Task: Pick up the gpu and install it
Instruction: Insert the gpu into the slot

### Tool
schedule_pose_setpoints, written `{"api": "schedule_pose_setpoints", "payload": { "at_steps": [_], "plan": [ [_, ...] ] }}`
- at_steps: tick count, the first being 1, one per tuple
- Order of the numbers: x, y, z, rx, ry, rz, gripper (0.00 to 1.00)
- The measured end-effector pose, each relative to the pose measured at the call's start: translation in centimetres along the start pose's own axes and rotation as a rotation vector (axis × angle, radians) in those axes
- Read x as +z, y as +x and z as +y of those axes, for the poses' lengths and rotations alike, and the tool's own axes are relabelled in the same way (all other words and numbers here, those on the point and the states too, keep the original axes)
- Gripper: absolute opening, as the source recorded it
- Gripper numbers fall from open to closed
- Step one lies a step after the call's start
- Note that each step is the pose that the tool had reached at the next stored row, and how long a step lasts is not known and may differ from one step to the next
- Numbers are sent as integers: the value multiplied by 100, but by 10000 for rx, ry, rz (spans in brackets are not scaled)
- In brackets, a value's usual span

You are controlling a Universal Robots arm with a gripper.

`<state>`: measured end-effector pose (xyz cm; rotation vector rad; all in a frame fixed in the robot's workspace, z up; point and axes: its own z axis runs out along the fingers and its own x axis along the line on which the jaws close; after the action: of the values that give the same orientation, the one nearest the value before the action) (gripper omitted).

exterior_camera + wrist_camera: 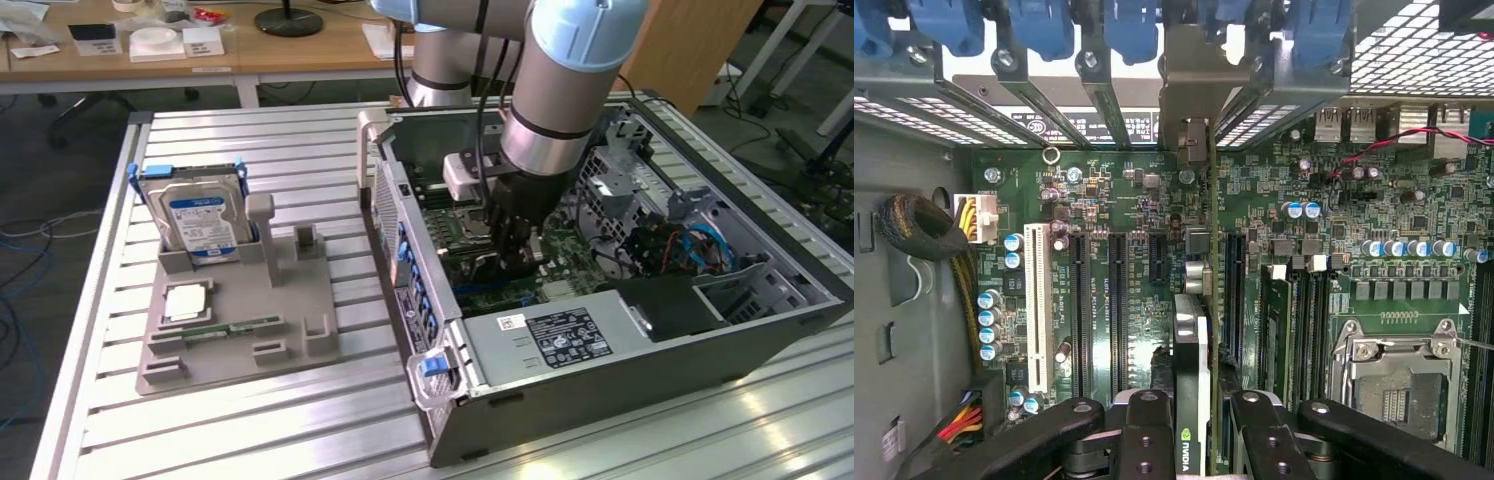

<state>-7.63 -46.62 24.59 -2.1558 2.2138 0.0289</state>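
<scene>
Currently: our gripper (1192,440) clamped on gpu (1191,350), held edge-on; card's long axis runs straight ahead from fingertips, parallel to motherboard (1124,200) slots directly beneath.

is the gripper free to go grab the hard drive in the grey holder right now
Probably not as things stand: the gripper is down inside the computer case, shut on the gpu over the motherboard. The hard drive stands unobstructed in its holder.

Jaws grip gpu (1192,400) edge-on, seemingly over motherboard (1124,200).
</scene>
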Motion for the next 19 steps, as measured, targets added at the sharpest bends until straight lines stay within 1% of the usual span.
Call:
{"api": "schedule_pose_setpoints", "payload": {
  "at_steps": [19],
  "plan": [
    [41, 3, 12, 0, 1, 1, 27]
  ]
}}
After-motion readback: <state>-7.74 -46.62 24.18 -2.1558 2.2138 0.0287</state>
